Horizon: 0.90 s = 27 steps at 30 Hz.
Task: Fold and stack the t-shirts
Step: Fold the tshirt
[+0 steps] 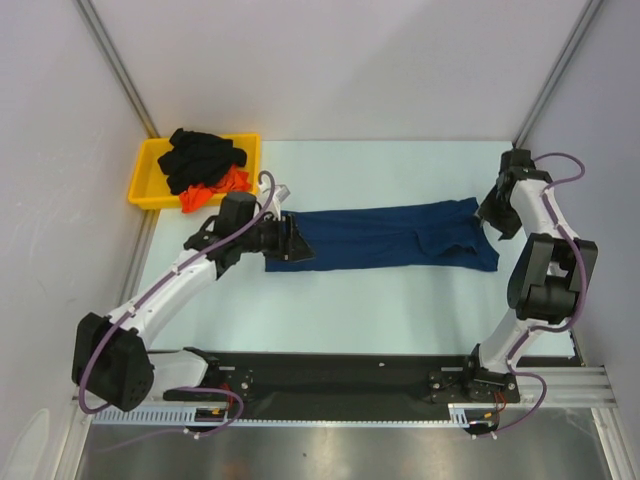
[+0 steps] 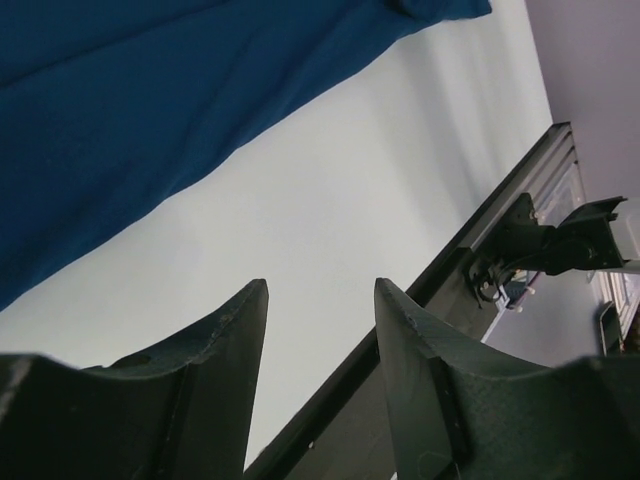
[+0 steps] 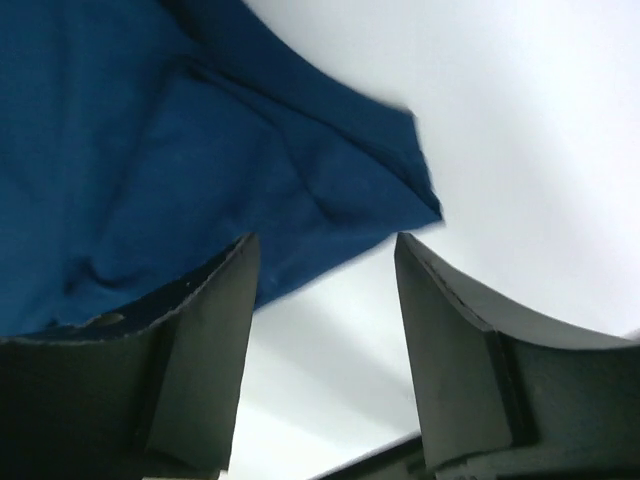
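Note:
A navy blue t-shirt (image 1: pixel 385 235) lies on the table, folded lengthwise into a long strip running left to right. At the strip's left end my left gripper (image 1: pixel 295 240) stands open. In the left wrist view its jaws (image 2: pixel 320 285) hold nothing, and the navy cloth (image 2: pixel 130 110) lies beyond them. My right gripper (image 1: pixel 492 212) hovers at the strip's right end, also open. Its jaws (image 3: pixel 325 240) are empty, just off the corner of the navy cloth (image 3: pixel 150 150). A black t-shirt (image 1: pixel 200 155) and an orange-red one (image 1: pixel 225 185) are bunched in the tray.
The yellow tray (image 1: pixel 143 180) stands at the back left corner of the pale table. A black rail (image 1: pixel 350 375) with both arm bases runs along the near edge. Grey walls close in the sides and back.

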Each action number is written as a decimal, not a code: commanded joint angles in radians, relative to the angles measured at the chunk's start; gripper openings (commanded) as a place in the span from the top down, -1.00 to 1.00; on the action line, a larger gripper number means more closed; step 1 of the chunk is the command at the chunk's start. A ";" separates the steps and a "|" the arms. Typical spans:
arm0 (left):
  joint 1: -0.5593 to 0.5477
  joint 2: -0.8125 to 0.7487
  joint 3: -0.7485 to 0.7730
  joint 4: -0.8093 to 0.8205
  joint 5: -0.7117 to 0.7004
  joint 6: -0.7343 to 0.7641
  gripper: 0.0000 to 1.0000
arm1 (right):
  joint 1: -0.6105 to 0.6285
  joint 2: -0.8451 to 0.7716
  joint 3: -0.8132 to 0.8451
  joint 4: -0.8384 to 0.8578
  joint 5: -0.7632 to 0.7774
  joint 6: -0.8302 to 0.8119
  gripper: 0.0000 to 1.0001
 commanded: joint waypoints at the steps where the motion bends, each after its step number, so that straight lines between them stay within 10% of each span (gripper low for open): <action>1: -0.002 0.017 -0.009 0.129 0.059 -0.049 -0.06 | -0.025 0.024 0.024 0.130 -0.174 -0.124 -0.25; 27: -0.467 0.827 0.515 0.712 -0.430 -0.402 0.14 | -0.085 0.093 -0.075 0.417 -0.423 -0.289 0.29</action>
